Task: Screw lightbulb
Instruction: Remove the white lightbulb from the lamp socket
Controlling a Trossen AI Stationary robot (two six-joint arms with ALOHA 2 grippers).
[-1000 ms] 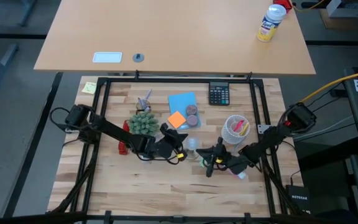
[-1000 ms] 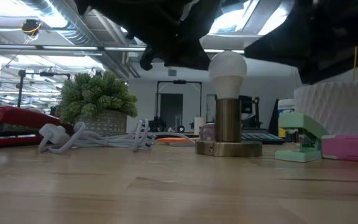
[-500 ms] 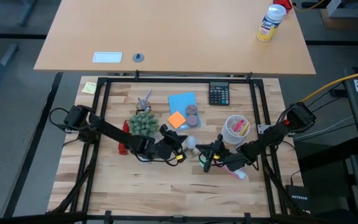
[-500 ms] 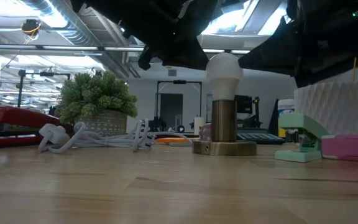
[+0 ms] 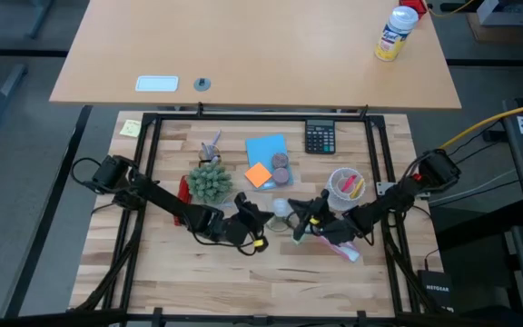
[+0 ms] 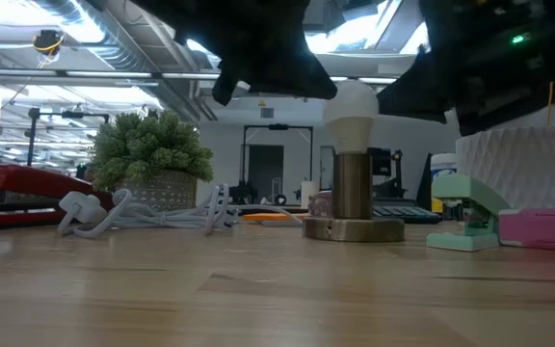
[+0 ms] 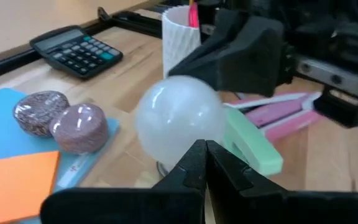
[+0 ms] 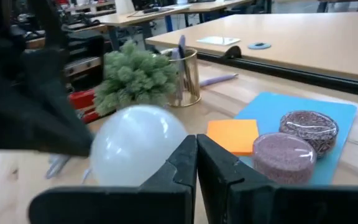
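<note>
I am holding my left claw (image 5: pixel 263 222) pressed shut with nothing in it, just beside the lightbulb (image 6: pixel 353 118). My right claw (image 5: pixel 304 221) is sitting on the bulb's other side, also closed tight and empty. The lightbulb is standing upright in a brass socket base (image 6: pixel 354 227) near the middle of the desk (image 5: pixel 243 272). Neither claw is gripping the globe; whether they touch it I cannot tell. A small potted plant (image 5: pixel 208 181), a calculator (image 5: pixel 319 137) and a white cup of pens (image 5: pixel 344 187) are standing nearby.
</note>
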